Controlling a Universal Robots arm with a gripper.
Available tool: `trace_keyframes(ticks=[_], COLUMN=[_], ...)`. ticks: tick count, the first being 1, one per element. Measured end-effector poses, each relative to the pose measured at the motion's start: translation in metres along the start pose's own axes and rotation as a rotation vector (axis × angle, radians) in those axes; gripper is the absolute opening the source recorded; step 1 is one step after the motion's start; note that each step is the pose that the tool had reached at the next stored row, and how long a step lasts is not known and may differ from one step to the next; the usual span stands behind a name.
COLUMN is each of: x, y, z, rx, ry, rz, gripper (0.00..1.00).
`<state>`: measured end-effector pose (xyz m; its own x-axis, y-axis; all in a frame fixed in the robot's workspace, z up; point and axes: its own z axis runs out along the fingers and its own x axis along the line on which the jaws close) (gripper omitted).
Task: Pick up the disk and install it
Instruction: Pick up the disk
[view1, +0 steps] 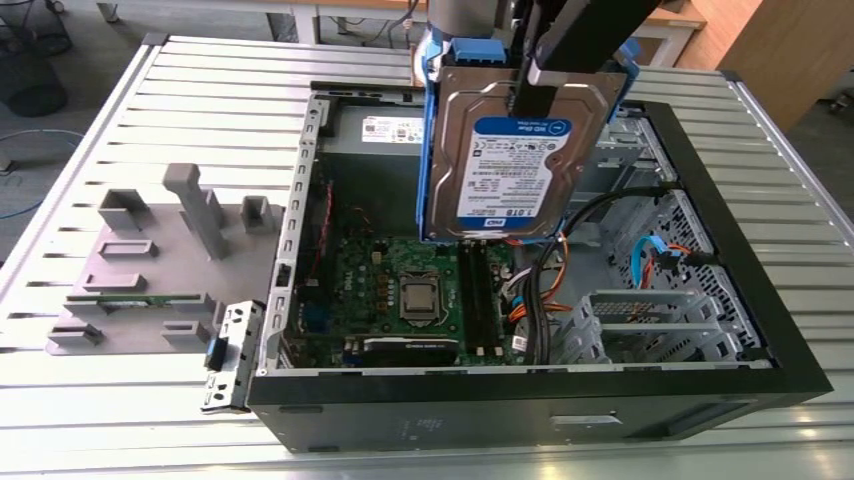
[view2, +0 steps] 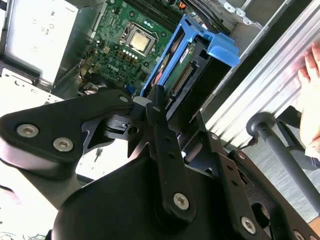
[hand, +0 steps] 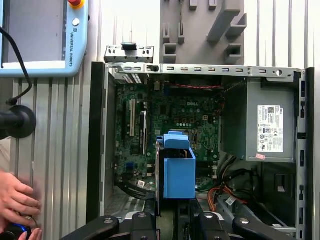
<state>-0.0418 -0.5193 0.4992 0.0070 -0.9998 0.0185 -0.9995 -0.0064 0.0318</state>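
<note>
Work surface was a slatted aluminium table (view1: 94, 430). An open black computer case (view1: 534, 415) lay on its side on it, toward the exterior view's right. A grey fixture plate (view1: 140, 265) with upright blocks sat flat beside the case, on the exterior view's left. A small metal bracket (view1: 230, 352) lay just beside the case's near corner. In my first wrist view a blue-edged pendant (hand: 42, 40) sat on the slats next to the case, and a person's hand (hand: 15, 197) was at the table's edge.

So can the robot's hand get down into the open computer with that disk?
Probably yes. The hand holds the disk above the computer case, whose side is off, with nothing between. Cables lie inside.
</note>
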Motion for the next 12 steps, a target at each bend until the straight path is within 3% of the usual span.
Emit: trace_keyframes(ticks=[4,10,11,12], x=[0.0041,0.0048,0.0049,0.0049], y=[0.0001,0.0000,-0.0002,-0.0003], z=[0.0006,0.0007,0.0008,0.0010], rx=[-0.0001,-0.0001,-0.0043,-0.0129], ry=[0.0000,0.0006,0.0005,0.0004], rz=[0.000,0.001,0.000,0.000], gripper=[0.35,0.35,0.35,0.35])
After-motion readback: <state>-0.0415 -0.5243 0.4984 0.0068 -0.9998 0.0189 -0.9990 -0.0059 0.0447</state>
